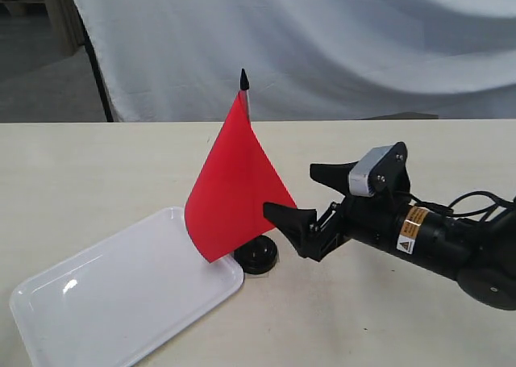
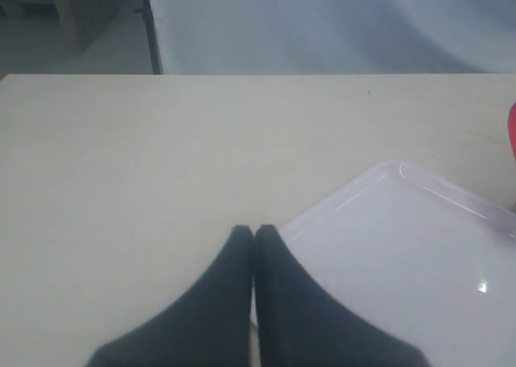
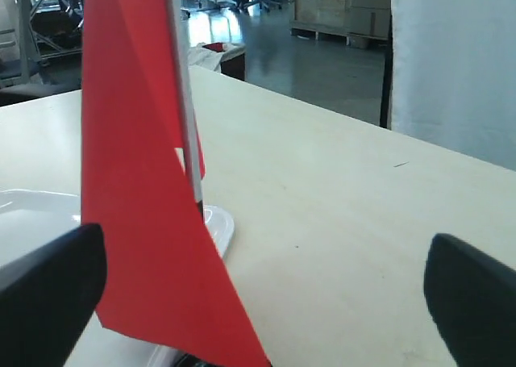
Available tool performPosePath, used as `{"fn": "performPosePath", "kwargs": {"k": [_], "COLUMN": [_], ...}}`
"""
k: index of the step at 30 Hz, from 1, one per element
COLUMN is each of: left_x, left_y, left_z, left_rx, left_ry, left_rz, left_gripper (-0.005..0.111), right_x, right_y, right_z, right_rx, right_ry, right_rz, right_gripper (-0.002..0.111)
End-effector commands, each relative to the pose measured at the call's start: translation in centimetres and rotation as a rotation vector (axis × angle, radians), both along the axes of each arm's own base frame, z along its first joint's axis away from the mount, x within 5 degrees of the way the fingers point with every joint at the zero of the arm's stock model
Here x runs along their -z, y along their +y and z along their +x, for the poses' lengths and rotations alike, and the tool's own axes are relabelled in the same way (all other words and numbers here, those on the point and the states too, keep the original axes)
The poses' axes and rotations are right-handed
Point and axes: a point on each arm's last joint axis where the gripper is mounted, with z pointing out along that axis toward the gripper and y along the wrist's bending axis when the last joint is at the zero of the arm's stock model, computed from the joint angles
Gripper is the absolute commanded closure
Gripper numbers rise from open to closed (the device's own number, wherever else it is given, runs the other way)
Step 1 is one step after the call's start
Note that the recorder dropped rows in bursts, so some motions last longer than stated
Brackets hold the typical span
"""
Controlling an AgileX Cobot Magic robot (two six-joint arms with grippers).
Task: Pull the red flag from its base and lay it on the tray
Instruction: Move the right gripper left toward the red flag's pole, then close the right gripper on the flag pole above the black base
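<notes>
The red flag (image 1: 230, 181) stands upright in its small black base (image 1: 258, 254), its stick ending in a black tip (image 1: 244, 81). The base sits by the near right corner of the white tray (image 1: 121, 294). My right gripper (image 1: 300, 196) is open just right of the flag, with its fingers level with the cloth's lower edge and apart from the stick. In the right wrist view the flag (image 3: 137, 222) and the stick (image 3: 187, 125) stand ahead of the open right gripper (image 3: 264, 250). My left gripper (image 2: 254, 231) is shut and empty over the tray's (image 2: 419, 254) edge. It is out of the exterior view.
The tabletop (image 1: 403, 319) is pale wood. A white cloth backdrop (image 1: 322, 44) hangs behind its far edge. The right arm's black body and cable (image 1: 451, 238) lie low over the table's right side. A red sliver of flag (image 2: 512, 133) shows at the left wrist view's edge.
</notes>
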Motion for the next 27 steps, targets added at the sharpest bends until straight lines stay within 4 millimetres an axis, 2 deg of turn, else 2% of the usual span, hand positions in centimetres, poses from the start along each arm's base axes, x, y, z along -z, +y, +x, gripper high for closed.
{"fn": "performPosePath", "kwargs": {"k": [1,9,13,16,19,21,22,24,25,27], "left_x": [0.0,0.0,0.0,0.0,0.0,0.0,0.0,0.0,0.0,0.0], "left_y": [0.0,0.0,0.0,0.0,0.0,0.0,0.0,0.0,0.0,0.0], "left_z": [0.0,0.0,0.0,0.0,0.0,0.0,0.0,0.0,0.0,0.0], "left_rx": [0.005,0.005,0.005,0.005,0.005,0.005,0.005,0.005,0.005,0.005], "left_ry": [-0.002,-0.002,-0.002,-0.002,-0.002,-0.002,-0.002,-0.002,-0.002,-0.002], "left_rz": [0.001,0.001,0.001,0.001,0.001,0.001,0.001,0.001,0.001,0.001], "left_gripper": [0.107,0.107,0.107,0.107,0.107,0.107,0.107,0.107,0.107,0.107], "right_x": [1.1,1.9,2.5,2.6,2.6,2.6,2.6,2.7,2.7,2.6], "right_y": [0.9,4.5,6.2,6.9,7.1,7.1,7.1,7.1,7.2,7.1], "right_z": [1.2,2.0,2.2,2.2,2.1,2.1,2.1,2.0,2.0,2.0], "right_rx": [-0.060,-0.180,-0.204,-0.212,-0.225,-0.228,-0.228,-0.234,-0.234,-0.232], "right_ry": [-0.018,-0.057,-0.036,-0.037,-0.074,-0.091,-0.091,-0.077,-0.061,-0.050], "right_rz": [-0.012,-0.012,-0.094,-0.127,-0.148,-0.158,-0.158,-0.158,-0.149,-0.140], "right_gripper": [0.004,0.004,0.004,0.004,0.011,0.027,0.043,0.084,0.110,0.106]}}
